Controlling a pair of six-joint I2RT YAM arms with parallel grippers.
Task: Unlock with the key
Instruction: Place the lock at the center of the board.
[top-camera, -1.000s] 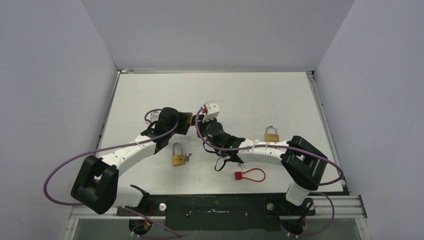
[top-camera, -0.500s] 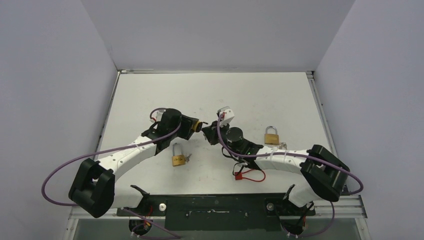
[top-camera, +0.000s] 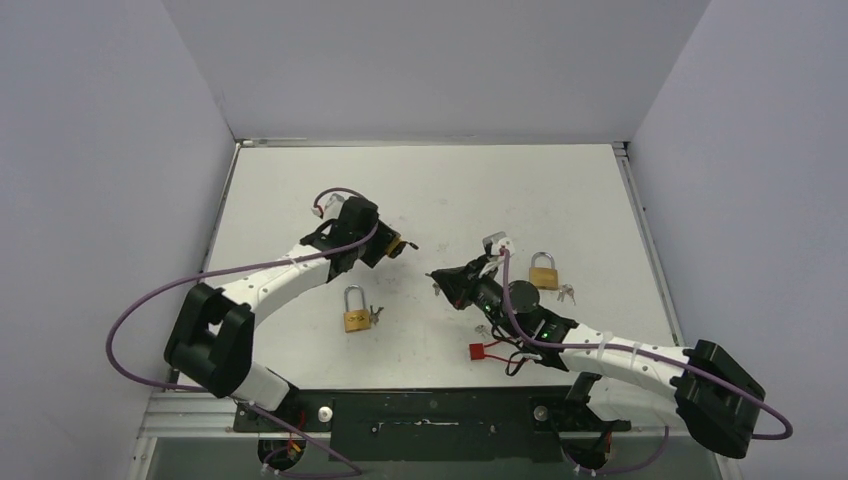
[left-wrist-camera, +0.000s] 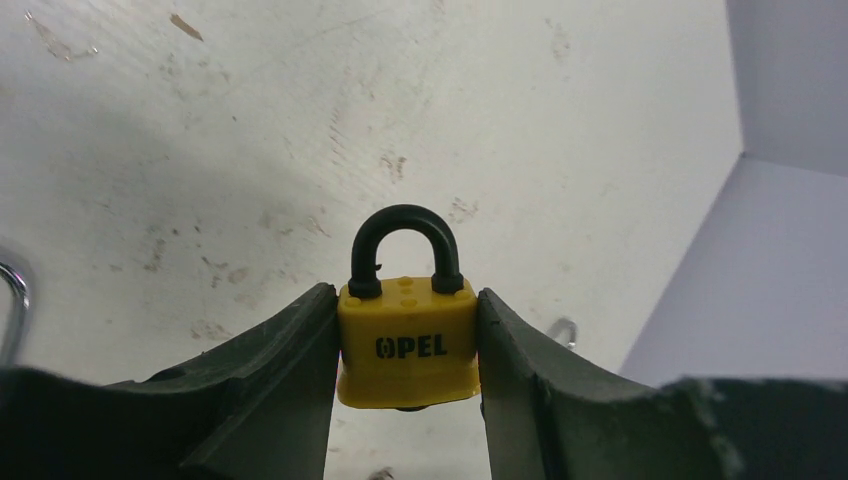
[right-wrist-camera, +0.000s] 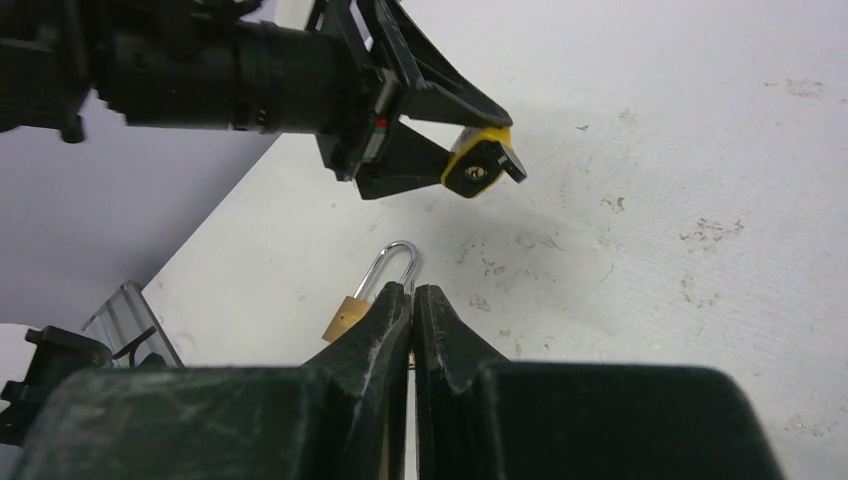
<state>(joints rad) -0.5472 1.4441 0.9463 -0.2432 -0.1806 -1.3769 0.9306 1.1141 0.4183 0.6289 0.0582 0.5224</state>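
I had L gripper (top-camera: 398, 245) clamped on yellow padlock (left-wrist-camera: 407, 345), centre-left of frame, above table (top-camera: 500, 190). R gripper (right-wrist-camera: 412, 292) shut, key held in it. I judged: use key in R gripper, align straight w/ keyhole (right-wrist-camera: 477, 172).

Scuffed white table (top-camera: 520, 185), pale lavender walls (top-camera: 430, 60)

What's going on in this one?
The left gripper is clamped on a yellow padlock, holding it off the table with its keyhole end turned toward the right gripper. The right gripper is shut and apart from the lock; it pinches a key. A brass padlock lies on the table with keys beside it, and a second brass padlock lies farther right.
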